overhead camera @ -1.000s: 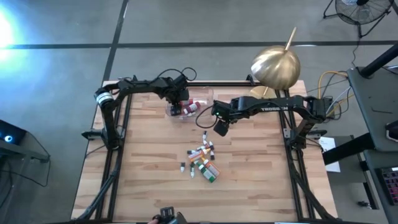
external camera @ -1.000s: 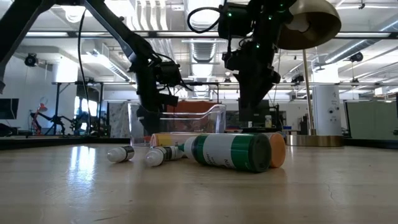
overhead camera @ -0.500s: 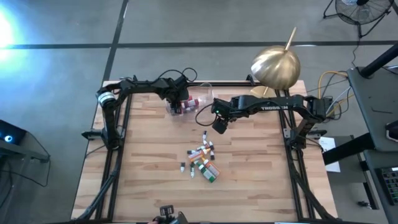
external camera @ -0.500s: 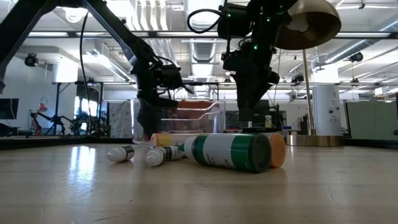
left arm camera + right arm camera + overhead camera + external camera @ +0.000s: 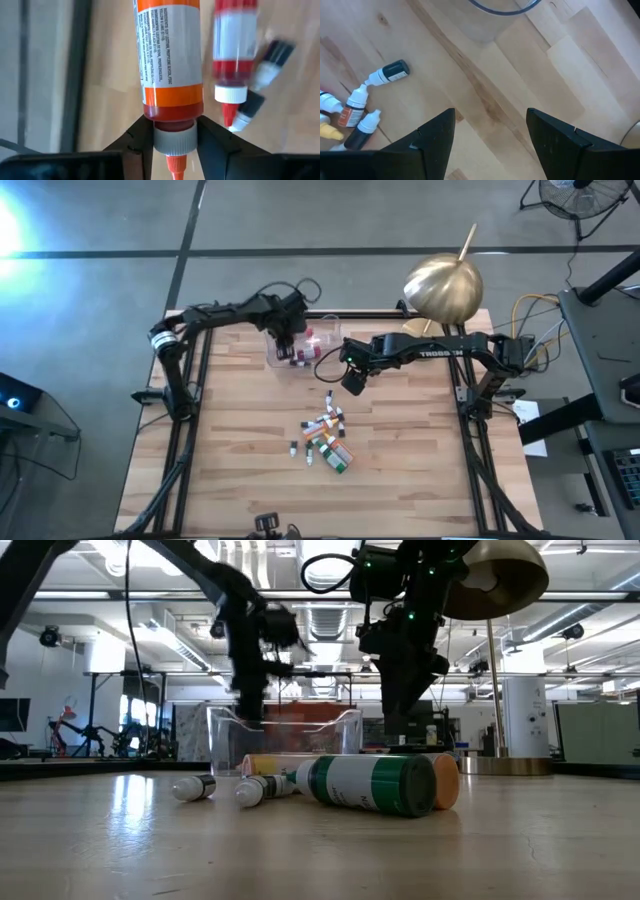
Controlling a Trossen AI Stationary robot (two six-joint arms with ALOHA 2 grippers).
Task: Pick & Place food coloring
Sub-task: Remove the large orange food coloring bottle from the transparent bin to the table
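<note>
The clear tray lies under the left gripper, whose 2 fingers clamp an orange bottle by its neck (cap away from the wrist). The right gripper hangs wide beside loose bottles.

Pale wood table, glossy; clear glossy plastic tray; shiny brass-look dome.

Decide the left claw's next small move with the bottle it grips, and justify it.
Probably lift straight up before any sideways travel. The left claw is shut on the neck of the orange-labelled plastic dropper bottle, hanging about level with the rim of the clear plastic tray. A red bottle lies close beneath, so a sideways swing risks a knock. The right claw waits open nearby.
</note>
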